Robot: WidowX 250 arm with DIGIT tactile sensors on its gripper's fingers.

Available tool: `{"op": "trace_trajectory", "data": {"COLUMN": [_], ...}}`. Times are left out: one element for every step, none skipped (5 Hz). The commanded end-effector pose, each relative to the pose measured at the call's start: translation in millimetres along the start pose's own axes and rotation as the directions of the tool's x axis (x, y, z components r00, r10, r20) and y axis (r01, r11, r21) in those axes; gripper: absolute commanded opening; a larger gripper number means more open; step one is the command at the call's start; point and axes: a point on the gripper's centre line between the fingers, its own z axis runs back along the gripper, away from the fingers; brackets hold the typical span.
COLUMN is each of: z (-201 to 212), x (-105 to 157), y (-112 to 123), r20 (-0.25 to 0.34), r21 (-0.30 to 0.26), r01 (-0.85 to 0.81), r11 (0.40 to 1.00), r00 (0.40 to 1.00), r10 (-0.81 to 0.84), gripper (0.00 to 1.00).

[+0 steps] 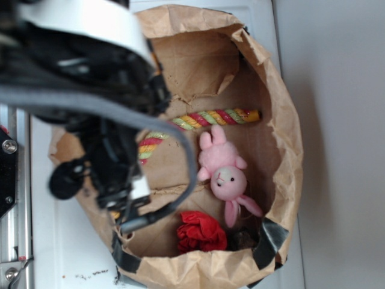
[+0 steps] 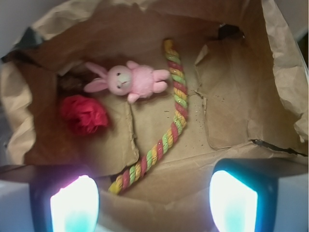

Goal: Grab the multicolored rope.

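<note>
The gripper [image 2: 149, 203] hangs above the paper bag with its jaws spread wide and nothing between them; in the wrist view the two fingertips [image 2: 75, 205] glow at the bottom corners of the frame, one lower left and one lower right, with bare brown paper in the gap.

Just above that gap lies the multicolored rope [image 2: 171, 128], a thick twist of red, yellow and light green. It runs from the lower middle of the wrist frame, near the left fingertip, up in a gentle curve to the upper middle, flat on the floor of the paper bag [image 2: 231, 96]. In the exterior view the rope [image 1: 219, 117] shows across the middle of the frame, its left part hidden behind the arm (a dark blurred mass filling the upper left).

Beside the rope's upper stretch, to its left in the wrist view, lies a pink plush bunny [image 2: 130, 81], its feet close to the rope. Below and left of the bunny sits a red ruffled cloth ball [image 2: 83, 114], well apart from the rope.
</note>
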Motion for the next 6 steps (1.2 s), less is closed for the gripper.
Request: {"op": "trace_trajectory", "data": {"z": [-11.3, -15.0, -15.0, -15.0, -15.0, -15.0], "x": [1.2, -8.7, -8.7, -8.7, -8.7, -8.7], "y": [3.9, 5.9, 5.9, 5.9, 5.9, 5.9], "r20": [0.024, 0.032, 0.032, 0.032, 0.032, 0.032], "r21": [0.048, 0.070, 0.070, 0.070, 0.070, 0.070], "r01": [-0.039, -0.062, -0.062, -0.062, -0.062, -0.062], "r11": [0.998, 0.996, 0.996, 0.996, 0.996, 0.996], "r00": [0.999, 0.998, 0.998, 0.998, 0.998, 0.998], "r10": [0.038, 0.060, 0.060, 0.060, 0.060, 0.060], "gripper": [1.00, 1.00, 1.00, 1.00, 1.00, 1.00]}}
